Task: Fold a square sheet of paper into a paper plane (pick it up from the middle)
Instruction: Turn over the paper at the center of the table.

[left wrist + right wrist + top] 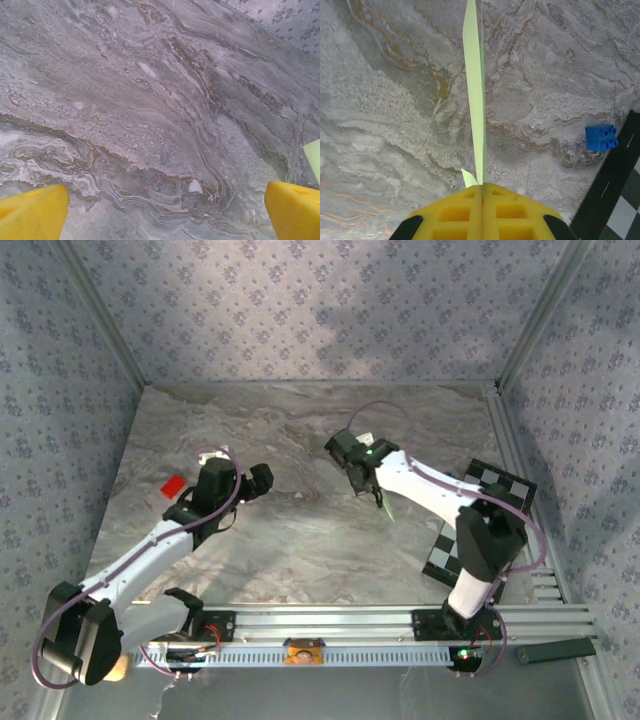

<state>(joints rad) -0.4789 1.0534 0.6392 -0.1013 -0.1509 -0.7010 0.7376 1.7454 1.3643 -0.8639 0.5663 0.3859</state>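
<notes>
**Plane looks folded, right tool has it pinched, so what's left?**

Starting at the bottom of the right wrist view: the right tool [482, 187] is clamped tight, both halves pressed together on the back end of the paper plane [475, 100]. The plane shows edge-on, a slim pale green strip running straight up the frame to a sharp tip near the top edge. A small flap pokes out right at the pinch. I can't tell whether any of it touches the marble bench [385, 125]. A blue brick [601, 137] sits at mid right, well apart from the plane, and the checkered board [620, 210] cuts across the lower right corner.

The left tool [165, 205] is spread wide over bare bench, gripping nothing. A corner of pale green paper peeks in at the right edge of its view.

From above, the two tools sit mid-frame, apart from each other, with a red square piece [173, 486] just left of the left one.

My read: the folding is basically done and this is the holding end of the job. The next move wants a steady pinch and a gentle, level set-down on open bench, clear of the brick and board, since paper this thin probably bends easily.
</notes>
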